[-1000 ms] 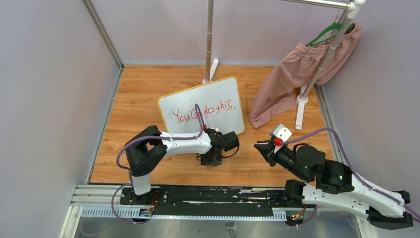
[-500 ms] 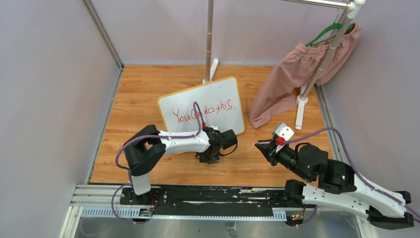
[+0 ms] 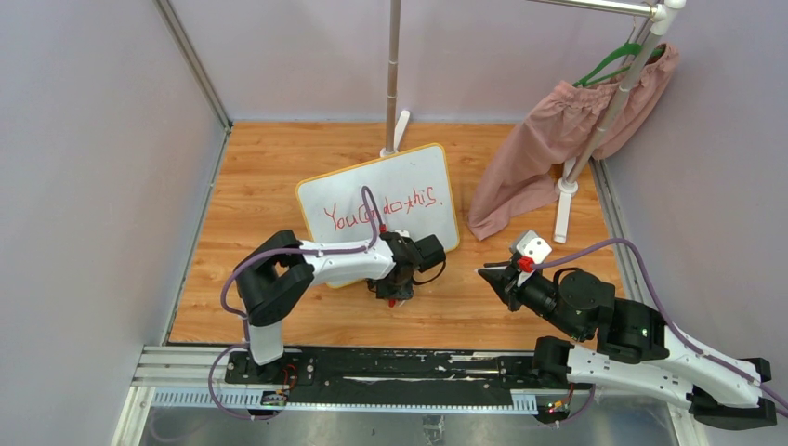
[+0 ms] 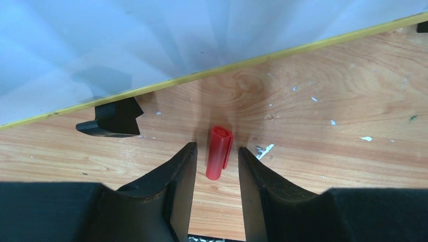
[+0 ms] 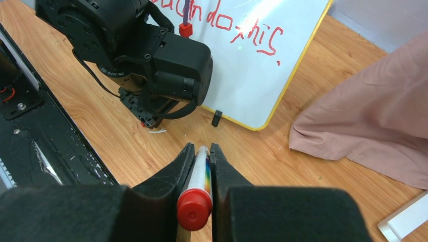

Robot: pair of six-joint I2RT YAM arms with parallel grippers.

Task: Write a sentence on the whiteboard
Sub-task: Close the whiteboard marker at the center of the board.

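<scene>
The whiteboard [image 3: 390,190], white with a yellow rim, stands on the wood floor; its edge [image 4: 252,61] and a black clip foot [image 4: 112,119] show in the left wrist view. The sentence [image 3: 379,211], in red, reads "You can do this." and shows partly in the right wrist view [image 5: 237,27]. My left gripper [image 3: 394,295] points down just in front of the board. It is open [image 4: 216,154], with a red marker cap [image 4: 219,151] lying on the floor between its fingertips. My right gripper [image 3: 485,273] is shut [image 5: 202,147] on a marker [image 5: 201,174] with a red end.
A pink cloth [image 3: 548,139] hangs from a rack at the back right and drapes onto the floor [image 5: 373,111]. A metal pole with a white foot [image 3: 392,74] stands behind the board. Grey walls close in both sides. The black base rail [image 3: 372,367] runs along the near edge.
My left wrist has shifted a little toward the board, its gripper still pointing down at the floor. My right arm drifted slightly right, still holding the marker.
</scene>
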